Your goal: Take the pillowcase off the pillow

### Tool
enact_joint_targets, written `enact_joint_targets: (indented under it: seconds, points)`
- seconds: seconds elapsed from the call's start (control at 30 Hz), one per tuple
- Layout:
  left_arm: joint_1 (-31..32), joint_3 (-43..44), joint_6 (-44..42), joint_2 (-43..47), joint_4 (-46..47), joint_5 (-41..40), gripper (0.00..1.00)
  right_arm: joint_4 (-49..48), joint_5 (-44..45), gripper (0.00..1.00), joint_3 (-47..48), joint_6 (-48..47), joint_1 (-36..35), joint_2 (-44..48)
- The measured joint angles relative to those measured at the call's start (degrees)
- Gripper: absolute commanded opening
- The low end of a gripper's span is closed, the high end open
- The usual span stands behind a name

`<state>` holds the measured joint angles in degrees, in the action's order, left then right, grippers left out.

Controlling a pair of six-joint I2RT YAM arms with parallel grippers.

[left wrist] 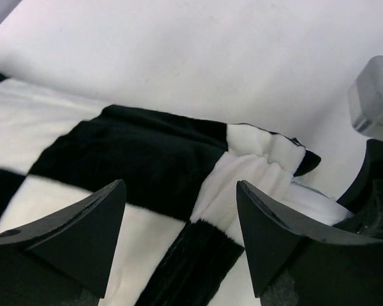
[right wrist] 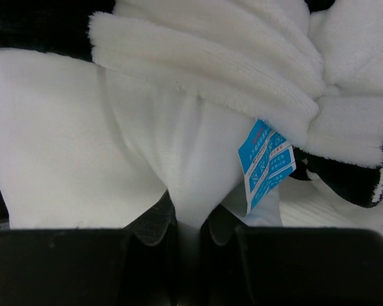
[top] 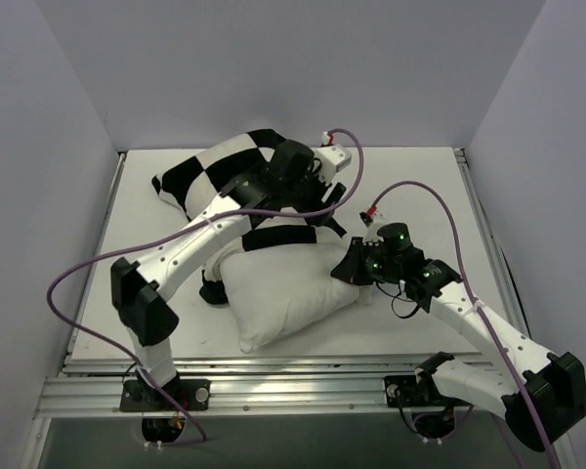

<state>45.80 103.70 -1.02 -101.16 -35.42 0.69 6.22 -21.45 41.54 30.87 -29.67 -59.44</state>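
Checkered pillowcase [top: 200, 181] bunched over half-bared white pillow [top: 288, 293]

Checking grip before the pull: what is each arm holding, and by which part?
Right fingers pinch the pillow by its white fabric beside the blue tag; left fingers hold nothing.

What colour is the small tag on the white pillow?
The small tag is bright blue; right wrist view shows it best.

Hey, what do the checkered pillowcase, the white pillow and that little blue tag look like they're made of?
The pillowcase looks like plush fleece: fuzzy matte nap, thick soft folds. The pillow looks like plain woven cloth, cotton or polyester, with a fine flat weave showing. The blue tag seems a thin printed label, paper or synthetic; I can't tell which.
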Motion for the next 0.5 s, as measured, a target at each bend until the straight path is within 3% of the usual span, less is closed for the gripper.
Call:
enact_joint_targets:
  seconds: [0.2,0.37,0.43,0.5]
  points:
    - [0.0,15.1,-6.9,-13.9,-10.0,8.3,0.78,2.3,1.8,0.00,1.5,-2.8,-0.1,0.0]
    - [0.0,17.7,-9.0,-20.9,-16.6,13.2,0.74,3.1,3.0,0.00,1.8,-4.0,-0.2,0.0]
    - [-0.2,17.7,-9.3,-21.7,-17.2,15.2,0.55,4.1,3.3,0.00,1.8,-4.1,-0.5,-0.1]
    - [-0.5,18.1,-9.6,-21.7,-17.7,16.6,0.28,4.2,3.3,0.00,1.8,-4.2,-0.7,-0.1]
